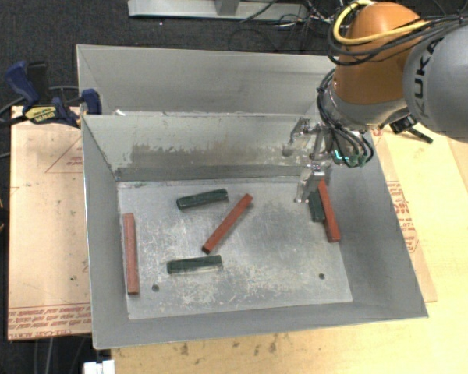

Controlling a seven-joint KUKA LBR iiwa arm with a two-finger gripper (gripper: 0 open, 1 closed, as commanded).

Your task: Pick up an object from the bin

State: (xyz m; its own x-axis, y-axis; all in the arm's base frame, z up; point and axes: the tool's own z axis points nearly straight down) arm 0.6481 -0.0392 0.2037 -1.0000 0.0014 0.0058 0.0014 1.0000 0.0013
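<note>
Orange wrist cover point(374, 53) upper right; gripper point(313, 184), opening unclear, at red stick point(331, 224) beside dark-green stick point(317, 206); loose sticks point(228, 224) well left.

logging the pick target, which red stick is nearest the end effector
The rightmost red stick, right at the end effector; the middle one and the left-wall one lie far off.

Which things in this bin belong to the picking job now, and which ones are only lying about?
Job: the hand; the red stick and dark green stick lying together beneath it, at the right side of the bin.
Lying about: the left red stick; the slanted red stick in the middle; the upper green stick; the lower green stick.
</note>
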